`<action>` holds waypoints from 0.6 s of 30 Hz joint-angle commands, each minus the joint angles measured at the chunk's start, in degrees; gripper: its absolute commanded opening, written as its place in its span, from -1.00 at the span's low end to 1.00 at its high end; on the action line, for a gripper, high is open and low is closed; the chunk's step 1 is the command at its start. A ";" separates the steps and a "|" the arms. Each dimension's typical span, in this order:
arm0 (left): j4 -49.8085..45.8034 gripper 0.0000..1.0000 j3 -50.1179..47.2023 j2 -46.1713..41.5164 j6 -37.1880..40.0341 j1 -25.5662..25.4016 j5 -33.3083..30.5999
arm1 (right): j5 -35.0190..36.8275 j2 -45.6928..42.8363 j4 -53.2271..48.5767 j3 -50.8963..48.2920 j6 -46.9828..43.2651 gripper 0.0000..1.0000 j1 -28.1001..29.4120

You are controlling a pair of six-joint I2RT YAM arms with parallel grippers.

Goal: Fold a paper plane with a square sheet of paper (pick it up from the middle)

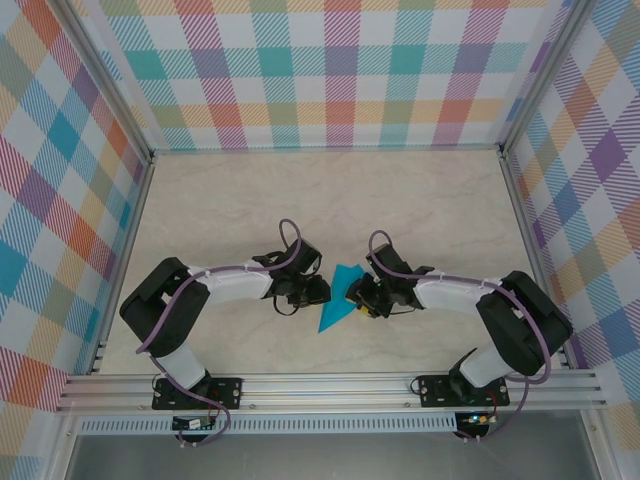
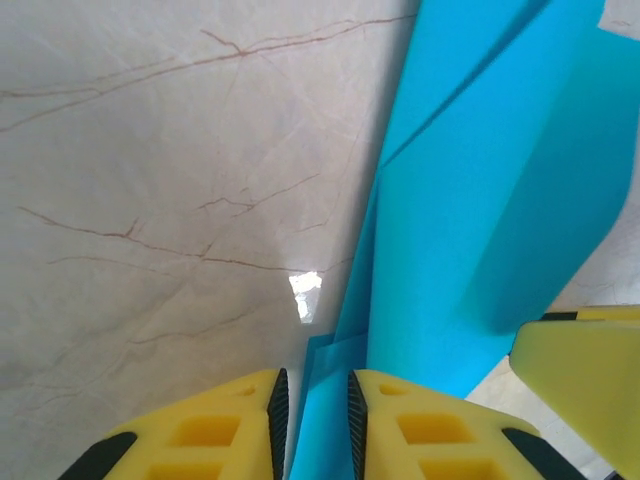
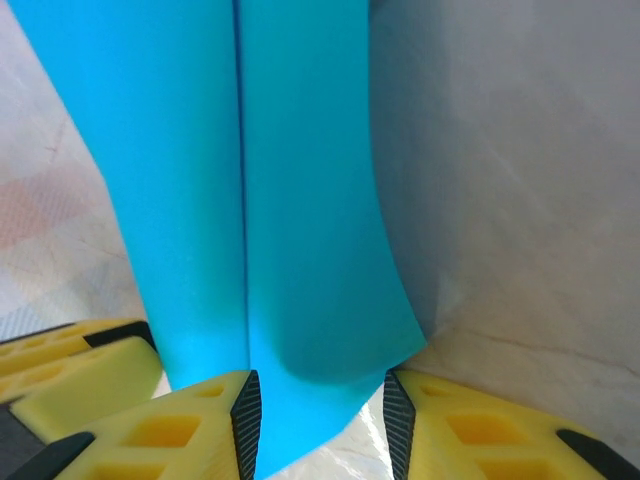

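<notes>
Nearest the lens, the left pincer (image 2: 317, 410) is drawn narrow around a near edge of the sheet of paper (image 2: 480, 200); whether the edge is actually nipped cannot be told. The right pincer (image 3: 320, 410) is held spread astride the folded strip. The paper is seen at mid tabletop (image 1: 250, 200), between the two arms, and is creased into a long point. The final wing folds are judged not yet done. No writing can be read.

The left gripper (image 2: 315, 390) sits at 6 o'clock, its yellow fingers a narrow gap apart. The creased square sheet of paper (image 2: 480, 200) shows in that gap and spreads toward 1 o'clock; whether the pads touch it is unclear. The right gripper's finger (image 2: 585, 375) sits at 4 o'clock. The marbled table (image 2: 150, 200) spans 7 to 12 o'clock.
</notes>
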 commanded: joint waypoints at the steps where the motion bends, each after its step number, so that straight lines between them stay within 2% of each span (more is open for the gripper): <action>1: -0.53 -0.52 -0.97 -1.32 -0.90 0.17 -0.93 | 0.42 0.99 2.31 1.62 -0.16 -0.20 0.09; 18: 0.79 -0.53 -2.30 -2.73 -2.85 0.41 -0.45 | 0.21 0.84 1.37 2.82 -1.02 -0.19 0.03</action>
